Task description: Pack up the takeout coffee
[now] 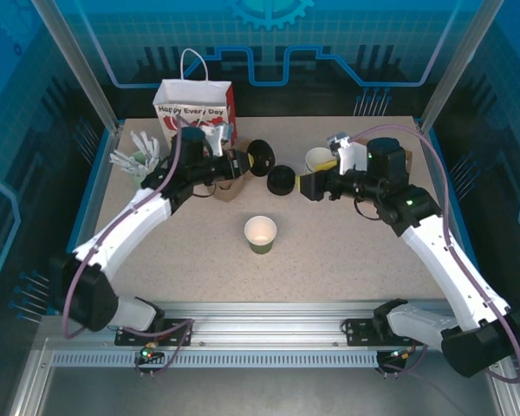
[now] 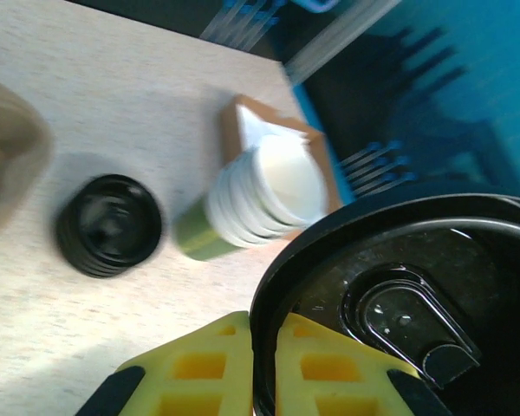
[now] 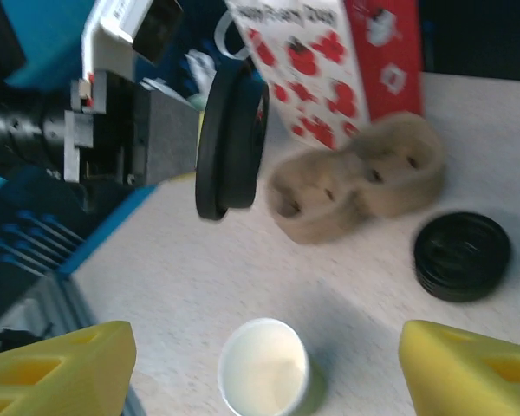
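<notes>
The takeout coffee's green cup (image 1: 260,234) stands upright and lidless mid-table, white inside (image 3: 264,368). My left gripper (image 1: 243,163) (image 2: 262,364) is shut on the rim of a round black lid (image 1: 260,158) (image 2: 399,295), holding it on edge above the table. The right wrist view shows that lid (image 3: 232,134) in the air beside the bag. My right gripper (image 1: 312,185) (image 3: 267,347) is open and holds nothing. It hovers right of the lid, and the cup sits on the table below and ahead of its spread yellow fingers (image 3: 56,368).
A red and white paper bag (image 1: 195,108) (image 3: 329,52) stands at the back. In front of it lies a brown cup carrier (image 1: 228,186) (image 3: 355,178). A stack of black lids (image 1: 282,179) (image 2: 109,225) and stacked lidless cups (image 1: 319,159) (image 2: 251,204) sit nearby. A pale cup with white sticks (image 1: 139,159) is far left.
</notes>
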Robot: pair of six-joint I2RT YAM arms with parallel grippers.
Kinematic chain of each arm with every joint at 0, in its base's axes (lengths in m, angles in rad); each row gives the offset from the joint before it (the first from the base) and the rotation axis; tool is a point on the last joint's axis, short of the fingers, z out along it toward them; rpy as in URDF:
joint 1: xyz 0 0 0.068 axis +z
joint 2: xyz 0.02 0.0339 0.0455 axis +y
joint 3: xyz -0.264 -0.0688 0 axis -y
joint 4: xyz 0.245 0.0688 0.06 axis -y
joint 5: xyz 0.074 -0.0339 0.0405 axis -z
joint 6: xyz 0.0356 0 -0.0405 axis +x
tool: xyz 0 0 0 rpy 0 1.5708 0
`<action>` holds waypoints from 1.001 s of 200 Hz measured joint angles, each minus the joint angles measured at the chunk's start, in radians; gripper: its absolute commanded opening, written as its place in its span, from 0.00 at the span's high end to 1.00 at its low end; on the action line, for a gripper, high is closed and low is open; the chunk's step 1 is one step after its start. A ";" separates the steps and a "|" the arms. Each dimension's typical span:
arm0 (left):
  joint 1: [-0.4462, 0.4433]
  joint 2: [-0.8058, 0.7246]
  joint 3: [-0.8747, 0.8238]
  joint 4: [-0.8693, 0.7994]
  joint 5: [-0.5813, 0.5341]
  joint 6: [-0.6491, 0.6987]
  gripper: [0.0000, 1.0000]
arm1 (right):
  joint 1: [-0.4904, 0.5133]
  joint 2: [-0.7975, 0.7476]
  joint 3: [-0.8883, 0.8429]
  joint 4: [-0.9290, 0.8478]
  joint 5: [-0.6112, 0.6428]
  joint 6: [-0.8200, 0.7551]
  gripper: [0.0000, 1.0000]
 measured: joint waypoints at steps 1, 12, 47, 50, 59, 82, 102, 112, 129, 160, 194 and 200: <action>0.001 -0.003 -0.003 0.003 0.004 -0.004 0.91 | 0.000 0.001 -0.001 0.005 -0.005 0.005 0.10; 0.014 -0.040 -0.040 0.047 0.068 -0.056 0.91 | 0.000 0.013 -0.015 0.080 -0.071 0.035 0.06; 0.042 -0.117 -0.106 0.158 0.229 -0.195 0.92 | 0.002 0.068 -0.051 0.298 -0.241 0.146 0.01; 0.042 -0.122 -0.109 0.168 0.240 -0.206 0.92 | 0.002 0.073 -0.052 0.313 -0.252 0.156 0.01; 0.042 -0.137 -0.117 0.201 0.274 -0.233 0.92 | 0.003 0.082 -0.053 0.355 -0.281 0.176 0.00; 0.042 -0.162 -0.133 0.303 0.355 -0.326 0.93 | 0.011 0.100 -0.053 0.455 -0.337 0.218 0.00; 0.042 -0.164 -0.138 0.365 0.403 -0.377 0.93 | 0.026 0.120 -0.052 0.529 -0.386 0.250 0.00; 0.042 -0.164 -0.142 0.384 0.418 -0.393 0.93 | 0.032 0.128 -0.052 0.558 -0.408 0.262 0.00; 0.042 -0.164 -0.143 0.409 0.445 -0.417 0.94 | 0.048 0.132 -0.050 0.591 -0.431 0.271 0.00; 0.036 -0.164 -0.144 0.453 0.489 -0.444 0.94 | 0.077 0.141 -0.018 0.594 -0.452 0.271 0.00; 0.030 -0.159 -0.144 0.473 0.518 -0.464 0.95 | 0.111 0.154 0.019 0.571 -0.454 0.243 0.00; 0.030 -0.157 -0.144 0.478 0.522 -0.465 0.95 | 0.119 0.154 0.026 0.563 -0.454 0.235 0.00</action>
